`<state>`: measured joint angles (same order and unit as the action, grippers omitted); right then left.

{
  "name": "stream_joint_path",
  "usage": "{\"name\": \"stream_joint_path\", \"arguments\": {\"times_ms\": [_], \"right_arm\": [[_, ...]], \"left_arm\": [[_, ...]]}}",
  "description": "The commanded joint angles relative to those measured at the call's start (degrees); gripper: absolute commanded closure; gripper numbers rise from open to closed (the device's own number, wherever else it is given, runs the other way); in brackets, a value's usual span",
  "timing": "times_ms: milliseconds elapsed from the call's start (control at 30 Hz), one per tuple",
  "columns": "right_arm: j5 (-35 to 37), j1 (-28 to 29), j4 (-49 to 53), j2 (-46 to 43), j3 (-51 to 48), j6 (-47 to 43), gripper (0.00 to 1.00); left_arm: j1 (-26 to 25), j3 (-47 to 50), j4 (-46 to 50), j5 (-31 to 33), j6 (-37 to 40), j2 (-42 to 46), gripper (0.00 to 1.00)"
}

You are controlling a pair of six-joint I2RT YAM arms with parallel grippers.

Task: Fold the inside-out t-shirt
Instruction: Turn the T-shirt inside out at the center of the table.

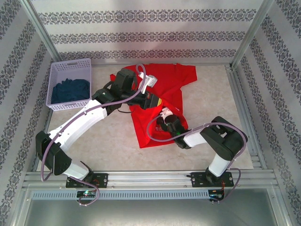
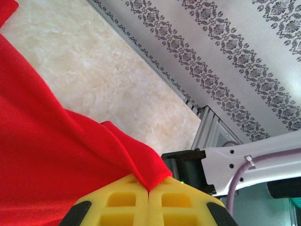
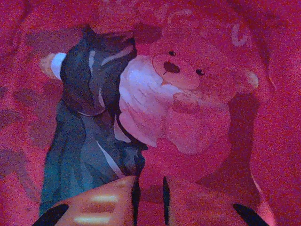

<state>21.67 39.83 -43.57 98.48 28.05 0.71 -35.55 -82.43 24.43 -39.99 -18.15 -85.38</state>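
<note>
Red t-shirt [image 1: 175, 77] lies rumpled on worktop [image 1: 211, 99], approx. ctr. One sleeve is spread toward the far edge, the hem toward the near edge. Left hand [image 2: 149, 192] is clenched on a fold of the shirt: yellow fingertips meet w/ red cloth pinched between them, and the fabric rises off the surface in a ridge. Right hand [image 3: 149, 197] sits low inside the shirt nr its middle, just to the near side of the left hand. Its fingertips are a narrow slit apart w/ red cloth showing in the gap; cannot tell whether it grasps the cloth. Printed graphic [image 3: 178, 94] (bear beside a dark figure) lies directly ahead of the right hand. Pale plastic basket [image 1: 70, 63] at the far-left corner holds dark blue cloth [image 1: 70, 90], apart from the shirt.
</note>
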Motion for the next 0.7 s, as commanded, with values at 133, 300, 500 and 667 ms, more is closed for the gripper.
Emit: {"name": "stream_joint_path", "arguments": {"times_ms": [133, 300, 500, 667], "right_arm": [[-8.8, -5.5, 0.7, 2.4, 7.3, 7.1, 0.72], [-9.1, -6.2, 11.9, 6.0, 16.3, 10.0, 0.64], [-9.2, -6.8, 20.4, 11.6, 26.4, 11.5, 0.54], [-8.5, -6.1, 25.3, 16.0, 33.5, 9.4, 0.5]], "left_arm": [[-0.2, -0.5, 1.9, 2.1, 3.8, 3.8, 1.0], [-0.2, -0.5, -1.7, 1.7, 2.7, 4.3, 1.0], [-0.6, -4.4, -4.6, 2.3, 1.0, 2.8, 1.0], [-1.5, -9.7, -3.9, 3.4, 0.3, 0.3, 1.0]]}}
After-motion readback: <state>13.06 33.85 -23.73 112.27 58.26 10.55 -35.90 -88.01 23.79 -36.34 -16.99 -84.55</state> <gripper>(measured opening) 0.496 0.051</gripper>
